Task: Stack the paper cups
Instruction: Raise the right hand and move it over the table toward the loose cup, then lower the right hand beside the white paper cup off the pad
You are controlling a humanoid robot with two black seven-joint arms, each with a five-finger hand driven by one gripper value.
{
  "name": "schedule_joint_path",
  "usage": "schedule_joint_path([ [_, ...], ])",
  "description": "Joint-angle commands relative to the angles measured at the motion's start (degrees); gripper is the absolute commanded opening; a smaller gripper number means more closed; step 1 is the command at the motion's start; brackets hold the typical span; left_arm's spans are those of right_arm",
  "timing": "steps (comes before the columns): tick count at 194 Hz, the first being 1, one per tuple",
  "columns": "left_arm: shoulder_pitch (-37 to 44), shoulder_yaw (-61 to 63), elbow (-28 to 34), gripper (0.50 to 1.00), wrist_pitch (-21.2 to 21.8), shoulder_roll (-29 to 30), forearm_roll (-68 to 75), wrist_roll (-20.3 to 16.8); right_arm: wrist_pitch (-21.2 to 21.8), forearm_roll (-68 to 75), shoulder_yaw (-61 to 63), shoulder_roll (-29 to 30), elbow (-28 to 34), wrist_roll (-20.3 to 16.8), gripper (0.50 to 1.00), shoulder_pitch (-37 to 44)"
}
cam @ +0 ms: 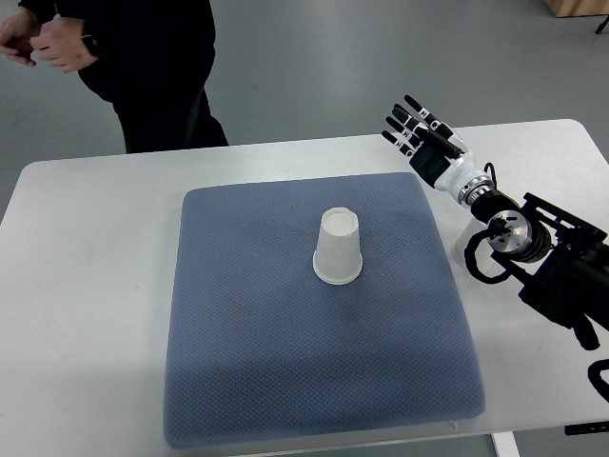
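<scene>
My right hand (419, 133) is up over the far right part of the white table (86, 286). My fingers (404, 122) are stretched out straight and spread a little. They point away from me, toward the far edge of the table. My hand holds nothing. It is just past the far right corner of the blue mat (314, 381), not on it.

My arm (533, 248) comes in from the right side. It is black, with a white part at the wrist. It hangs over the table beside the right edge of the mat.

The paper cup (338, 248) stands in the middle of the mat, a little toward the far side. It is white. It is upside down, so the wide rim sits on the mat and the small flat bottom faces up. I cannot tell if it is one cup or a few cups pushed together. The cup is well apart from my hand. Nothing touches it.

The mat is big, soft and gray-blue, and it covers most of the middle of the table.

A person in dark clothes (152, 67) stands on the far side of the table, at the left. The person's hands (48, 40) are held close together in front of them.
</scene>
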Motion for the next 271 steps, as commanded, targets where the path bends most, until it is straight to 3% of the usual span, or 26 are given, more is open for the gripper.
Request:
schedule_joint_path([
  [1, 0.0, 0.0, 0.0, 1.0, 0.0, 0.0, 0.0, 0.1, 0.0, 0.0, 0.0, 0.0, 0.0, 0.0, 0.928, 0.0],
  [60, 0.0, 0.0, 0.0, 1.0, 0.0, 0.0, 0.0, 0.0, 1.4, -4.6, 0.0, -0.2, 0.7, -0.4, 0.928, 0.4],
  [87, 0.0, 0.0, 0.1, 1.0, 0.0, 0.0, 0.0, 0.0, 1.2, -11.8, -0.8, -3.8, 7.8, -1.4, 0.926, 3.2],
  [106, -0.1, 0.0, 0.0, 1.0, 0.0, 0.0, 0.0, 0.0, 1.2, -15.4, -8.8, -9.1, 8.7, -2.5, 0.926, 9.9],
  [144, 0.0, 0.1, -0.2, 1.0, -0.4, 0.0, 0.0, -0.1, 3.1, -17.8, -45.4, -16.6, 10.9, -2.6, 0.928, 30.0],
  [183, -0.2, 0.2, -1.3, 1.0, -0.8, 0.0, 0.0, 0.0, 5.3, -31.3, -72.1, -18.5, 18.7, -4.2, 0.928, 49.6],
  [200, -0.3, 0.1, -2.2, 1.0, -0.8, 0.0, 0.0, 0.0, 8.2, -35.3, -83.3, -18.2, 24.1, -5.5, 0.928, 60.0],
  [210, -0.3, 0.1, -2.2, 1.0, -0.8, 0.0, 0.0, 0.0, 8.2, -35.3, -83.3, -18.2, 24.1, -5.5, 0.928, 60.0],
  [211, -0.3, 0.1, -2.3, 1.0, -0.8, 0.0, 0.0, 0.0, 10.6, -36.1, -87.6, -17.9, 27.1, -6.7, 0.928, 65.1],
  [238, -0.4, 0.1, -2.3, 1.0, -0.8, 0.0, 0.0, 0.0, 17.3, -36.2, -92.6, -17.8, 34.3, -9.9, 0.928, 76.3],
  [271, -0.4, 0.1, -2.3, 1.0, -0.8, 0.0, 0.0, -0.1, 17.5, -36.2, -94.0, -17.8, 39.3, -10.4, 0.928, 84.8],
])
